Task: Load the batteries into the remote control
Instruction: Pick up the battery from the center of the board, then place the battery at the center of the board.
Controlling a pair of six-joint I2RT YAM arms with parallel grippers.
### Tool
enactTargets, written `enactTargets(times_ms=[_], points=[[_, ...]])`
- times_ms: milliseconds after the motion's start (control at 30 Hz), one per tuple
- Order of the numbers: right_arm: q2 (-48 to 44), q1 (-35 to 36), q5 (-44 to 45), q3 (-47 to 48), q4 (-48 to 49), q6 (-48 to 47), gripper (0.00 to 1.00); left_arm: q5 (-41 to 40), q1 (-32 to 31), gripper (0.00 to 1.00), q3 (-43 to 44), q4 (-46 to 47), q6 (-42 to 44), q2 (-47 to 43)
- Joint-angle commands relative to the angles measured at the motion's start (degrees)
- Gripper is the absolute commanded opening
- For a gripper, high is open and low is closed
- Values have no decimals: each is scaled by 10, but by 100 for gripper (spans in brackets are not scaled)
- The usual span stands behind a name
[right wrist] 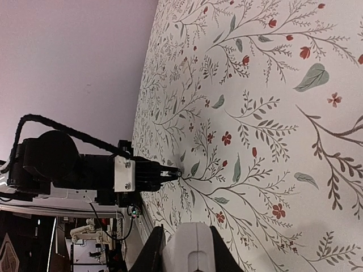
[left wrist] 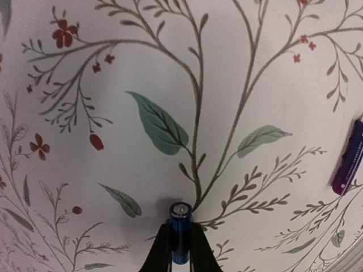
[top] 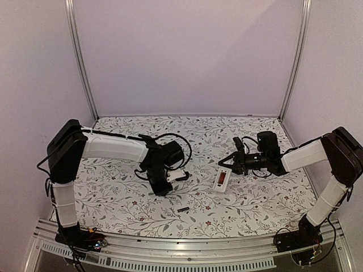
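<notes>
My left gripper [left wrist: 180, 228] is shut on the blue battery [left wrist: 181, 218], metal end up, at or just above the flowered cloth. In the top view this gripper [top: 163, 191] points down left of centre and hides the battery. The other battery [left wrist: 347, 165], dark, lies on the cloth to the right; in the top view this dark battery [top: 182, 209] lies near the front. My right gripper [right wrist: 186, 232] is shut on one end of the white remote control [right wrist: 193, 252]. From above, the remote [top: 221, 180] shows a reddish recess and hangs tilted under that gripper [top: 227, 165].
A flowered cloth [top: 113, 192] covers the table, with pale walls on three sides and a metal rail [top: 170, 249] along the near edge. The right wrist view shows the left gripper [right wrist: 164, 174] over the cloth, close to that rail.
</notes>
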Motion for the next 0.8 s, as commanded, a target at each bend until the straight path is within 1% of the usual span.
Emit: enactTargets(times_ms=[0,67,133,233,300,467,600,767], points=[[20,-5,-11,8,18,-6,0,23,19,8,45,19,216,1],[33,-5,-19,13,38,5,0,57,31,7,70,38,279,9],[47,-7,-25,17,56,19,0,91,41,6,111,15,337,30],[58,-9,-28,19,75,36,0,86,41,3,159,-21,416,61],[61,-9,-27,17,88,42,0,84,39,3,173,-36,454,76],[75,-9,-30,13,118,62,0,42,35,2,151,-37,488,94],[84,-9,-36,11,139,76,0,18,32,3,127,-17,489,92],[87,-9,-33,8,147,84,0,2,31,15,117,-4,485,94]])
